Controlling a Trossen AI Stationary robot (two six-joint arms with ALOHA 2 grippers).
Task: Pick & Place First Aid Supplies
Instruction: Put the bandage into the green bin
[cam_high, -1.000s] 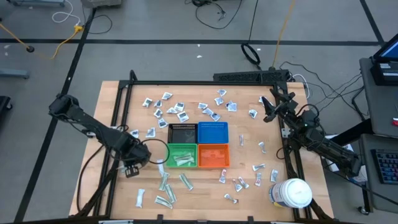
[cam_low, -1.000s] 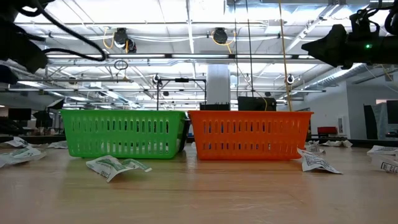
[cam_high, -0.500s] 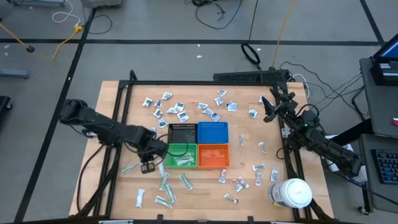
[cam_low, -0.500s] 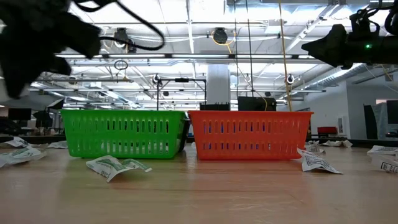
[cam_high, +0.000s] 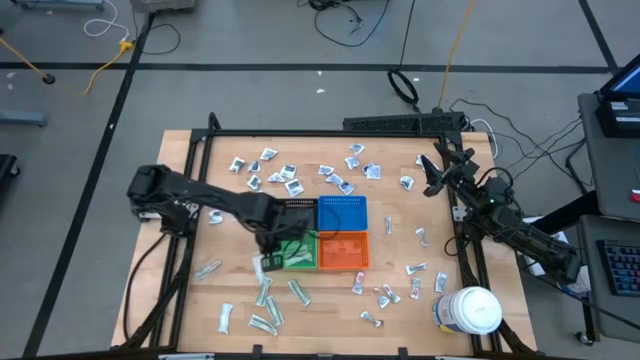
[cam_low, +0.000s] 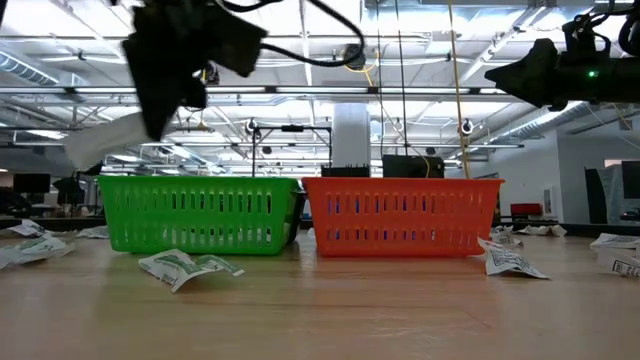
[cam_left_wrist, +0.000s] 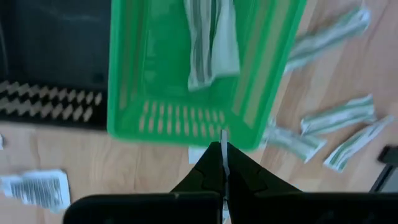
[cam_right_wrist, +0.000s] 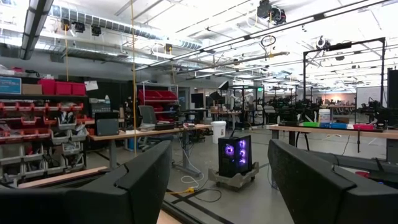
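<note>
Since a second ago, the left arm has swung inward from the table's left edge and now stretches across the wood, its left gripper (cam_high: 268, 248) poised over the near-left rim of the green bin (cam_high: 297, 249). Its jaws are clamped on a narrow white strip packet (cam_low: 108, 138), seen edge-on between the fingertips in the left wrist view. From table height the strip hangs above the green bin's left end, its long axis tilted, the free end dipping toward the left. Other strips (cam_left_wrist: 211, 37) already lie inside the green bin, and more (cam_high: 266, 305) are scattered on the table nearer the front edge. Squarish packets (cam_high: 275, 172) litter the far side beyond the black bin (cam_high: 294, 213) and blue bin (cam_high: 342, 212). At the table's far right corner the right gripper (cam_high: 430, 176) waits raised, fingers spread wide and empty.
</note>
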